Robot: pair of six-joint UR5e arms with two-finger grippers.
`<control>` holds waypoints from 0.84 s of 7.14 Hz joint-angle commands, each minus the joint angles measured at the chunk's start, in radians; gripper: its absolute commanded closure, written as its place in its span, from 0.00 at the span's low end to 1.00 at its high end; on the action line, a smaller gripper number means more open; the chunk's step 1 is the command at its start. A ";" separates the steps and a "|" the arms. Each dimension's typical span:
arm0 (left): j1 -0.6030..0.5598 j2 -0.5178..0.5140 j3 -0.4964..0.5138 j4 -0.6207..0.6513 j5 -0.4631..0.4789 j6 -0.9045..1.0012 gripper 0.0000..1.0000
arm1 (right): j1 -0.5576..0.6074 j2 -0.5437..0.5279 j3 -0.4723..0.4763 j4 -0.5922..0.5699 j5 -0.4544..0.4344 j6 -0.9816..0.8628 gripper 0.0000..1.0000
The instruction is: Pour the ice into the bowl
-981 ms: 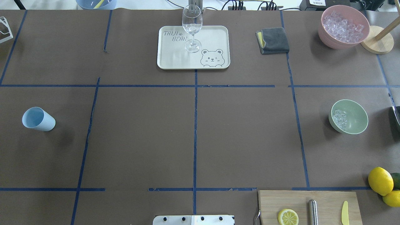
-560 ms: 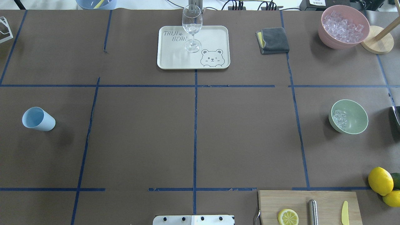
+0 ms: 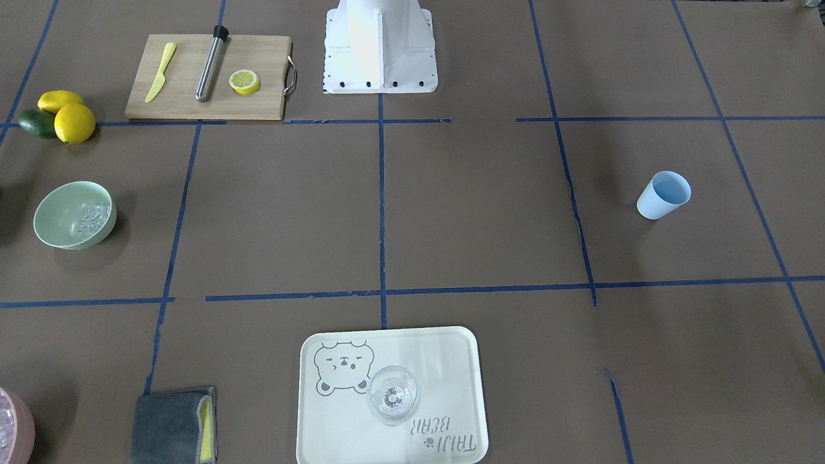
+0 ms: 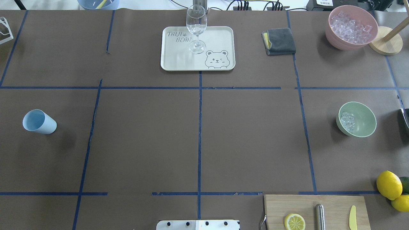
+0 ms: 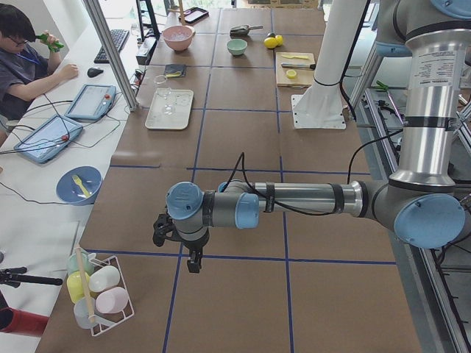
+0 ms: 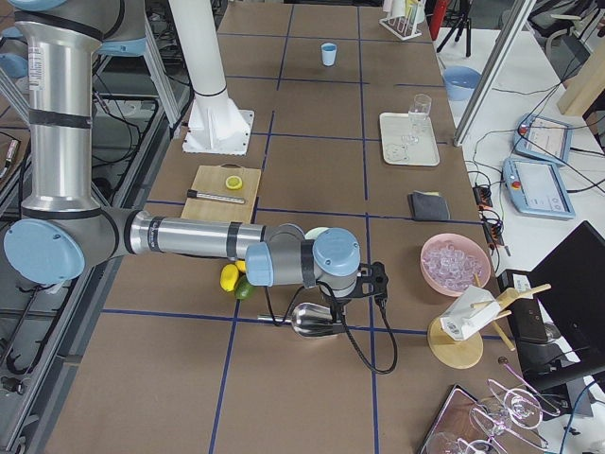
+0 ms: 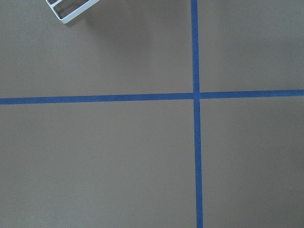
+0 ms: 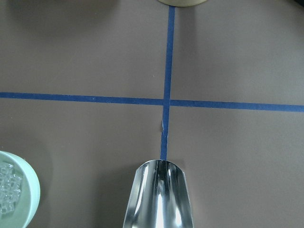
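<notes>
Right gripper (image 6: 378, 284): holding nothing, though I cannot tell whether it is open; an empty metal scoop (image 8: 159, 194) lies level below me.
Ice (image 8: 7, 183): heaped in the mint-green bowl (image 8: 31, 199), left of the scoop; the pour looks done.
Left gripper (image 5: 193, 261): well apart, probably for clearance; it is empty, but I cannot tell whether it is open.

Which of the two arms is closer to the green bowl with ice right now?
Right. The right arm hangs just beside the bowl; the left arm hovers at the opposite end of the table, past the blue cup.
</notes>
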 commanded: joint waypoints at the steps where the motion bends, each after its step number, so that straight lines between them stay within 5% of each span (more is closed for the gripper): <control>1: 0.000 -0.001 0.000 0.000 0.000 -0.001 0.00 | -0.006 0.003 0.001 0.002 0.000 0.003 0.00; 6: 0.000 -0.005 -0.020 0.000 -0.008 -0.056 0.00 | -0.006 0.007 0.004 0.002 0.003 0.004 0.00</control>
